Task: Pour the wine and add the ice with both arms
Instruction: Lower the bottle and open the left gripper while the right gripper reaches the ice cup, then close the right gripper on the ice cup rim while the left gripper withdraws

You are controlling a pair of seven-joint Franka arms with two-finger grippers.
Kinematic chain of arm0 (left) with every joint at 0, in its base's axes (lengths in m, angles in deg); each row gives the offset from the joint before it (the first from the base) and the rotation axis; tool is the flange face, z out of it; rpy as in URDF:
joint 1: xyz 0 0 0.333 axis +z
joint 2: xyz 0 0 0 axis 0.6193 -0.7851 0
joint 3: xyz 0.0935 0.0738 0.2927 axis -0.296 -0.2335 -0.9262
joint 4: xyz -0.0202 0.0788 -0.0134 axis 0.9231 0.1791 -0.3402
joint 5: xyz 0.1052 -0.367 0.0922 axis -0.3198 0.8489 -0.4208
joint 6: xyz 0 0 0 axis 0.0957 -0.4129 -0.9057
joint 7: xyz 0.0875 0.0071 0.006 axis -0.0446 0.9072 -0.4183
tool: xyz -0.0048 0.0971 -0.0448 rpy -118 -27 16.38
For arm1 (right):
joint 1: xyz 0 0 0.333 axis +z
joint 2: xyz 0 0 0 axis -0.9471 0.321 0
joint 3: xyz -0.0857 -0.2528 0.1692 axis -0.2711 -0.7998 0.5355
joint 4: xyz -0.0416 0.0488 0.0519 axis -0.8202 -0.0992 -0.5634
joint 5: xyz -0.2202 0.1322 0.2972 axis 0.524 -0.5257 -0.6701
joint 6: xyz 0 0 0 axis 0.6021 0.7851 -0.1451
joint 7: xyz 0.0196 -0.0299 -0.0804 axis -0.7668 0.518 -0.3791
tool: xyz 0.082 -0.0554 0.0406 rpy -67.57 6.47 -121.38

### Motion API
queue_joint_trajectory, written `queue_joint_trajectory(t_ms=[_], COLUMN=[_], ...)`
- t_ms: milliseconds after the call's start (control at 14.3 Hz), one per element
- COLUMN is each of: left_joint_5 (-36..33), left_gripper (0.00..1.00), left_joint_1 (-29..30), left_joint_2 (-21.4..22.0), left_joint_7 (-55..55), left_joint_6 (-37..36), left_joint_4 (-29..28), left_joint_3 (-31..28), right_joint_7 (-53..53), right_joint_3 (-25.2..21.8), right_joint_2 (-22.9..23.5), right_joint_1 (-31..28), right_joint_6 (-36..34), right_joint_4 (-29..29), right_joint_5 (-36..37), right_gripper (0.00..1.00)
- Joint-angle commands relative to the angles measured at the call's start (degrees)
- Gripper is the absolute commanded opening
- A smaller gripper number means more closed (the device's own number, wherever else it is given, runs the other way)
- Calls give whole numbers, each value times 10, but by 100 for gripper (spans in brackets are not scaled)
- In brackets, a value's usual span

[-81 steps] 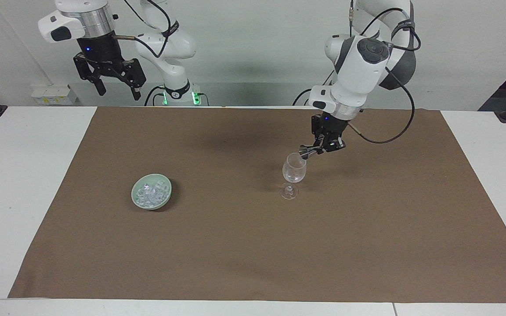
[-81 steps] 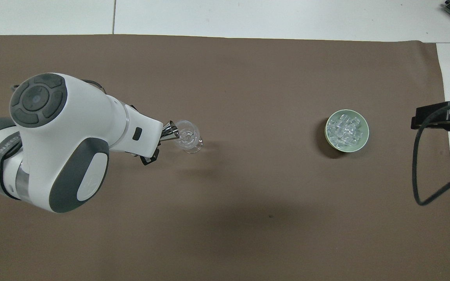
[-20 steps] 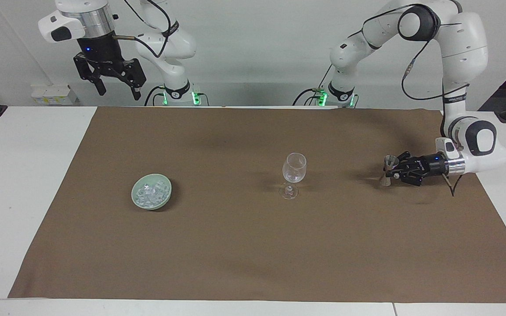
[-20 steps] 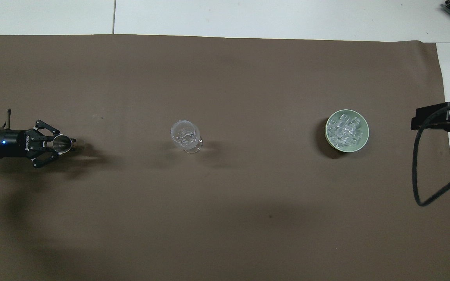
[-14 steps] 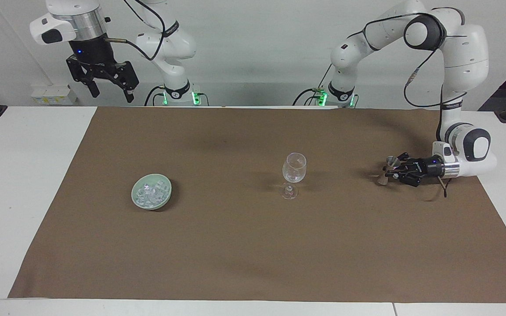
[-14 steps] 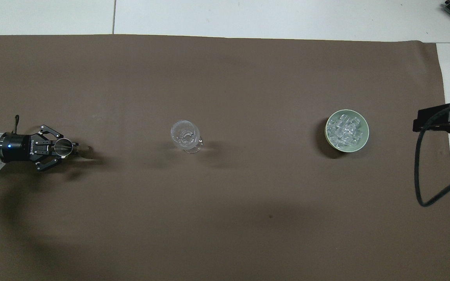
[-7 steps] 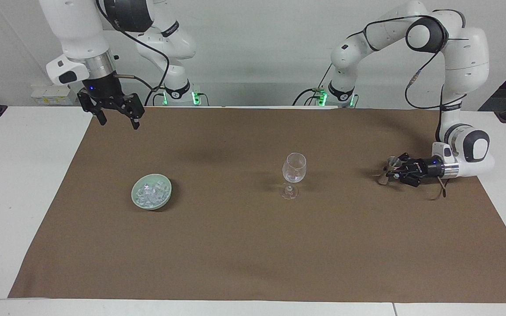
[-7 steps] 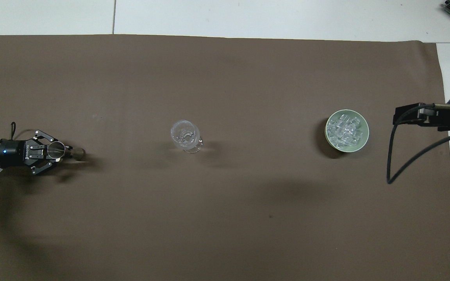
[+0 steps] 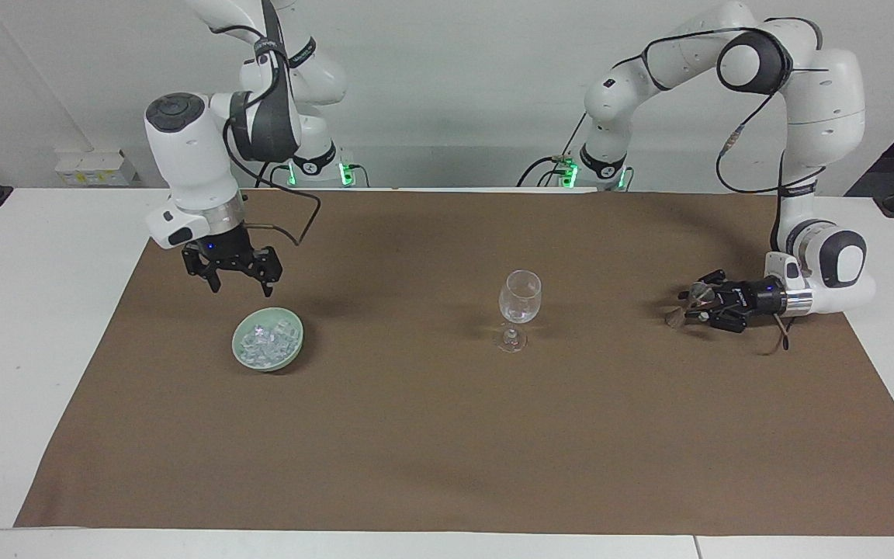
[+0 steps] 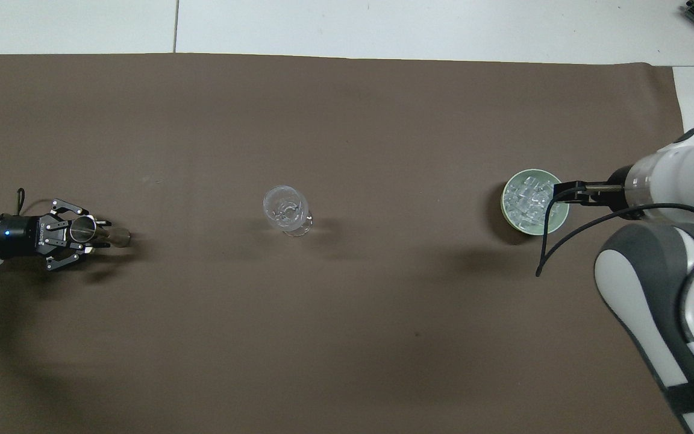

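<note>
The right gripper (image 9: 240, 285), fingers spread, hangs over the bowl (image 9: 292, 345) of ice (image 9: 265, 339). The left gripper (image 9: 687, 304), fingers at a metal jigger (image 10: 119, 236), lies low at its worktop end.

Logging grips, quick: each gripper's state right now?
Left gripper: at the small metal double-cone jigger; open or closed cannot be told.
Right gripper: open, empty, above the pale green bowl of clear ice cubes.

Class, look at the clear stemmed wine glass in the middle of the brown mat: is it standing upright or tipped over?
Upright. The clear stemmed wine glass stands on its round foot on the brown mat, bowl above stem, rim uppermost.
</note>
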Motion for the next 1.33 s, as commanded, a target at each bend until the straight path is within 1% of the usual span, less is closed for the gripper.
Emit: queue_joint_trajectory(t_ms=[0,140,281,351,421,561,631,701,912,1263], left_joint_5=[9,8,2,-6,-22,-40,-52,-64,-134,-177], left_gripper=[67,83,92,100,100,100,100,100,100,100], left_joint_1=[6,7,14,14,14,16,16,16,20,0], left_joint_2=[-8,-9,-7,-6,-4,0,9,18,34,121], left_joint_7=[-24,-26,-29,-38,-50,-65,-66,-69,-144,-306], left_joint_6=[-10,-9,-10,-9,-9,-9,-8,-8,-11,-5], left_joint_4=[17,22,28,37,41,52,56,65,111,140], left_joint_3=[5,5,5,4,4,4,4,4,5,16], right_joint_7=[12,11,8,9,9,8,11,11,10,13], right_joint_3=[2,2,2,2,2,2,2,2,2,1], right_joint_2=[30,40,57,67,74,73,74,76,77,86], right_joint_1=[-2,-2,-2,-2,-2,-1,0,7,11,3], right_joint_6=[50,58,83,98,109,109,110,110,110,117], right_joint_4=[9,14,20,23,22,23,27,29,29,30], right_joint_5=[15,16,15,15,15,15,16,19,20,20], right_gripper=[95,91,87,87,87,84,80,77,75,75])
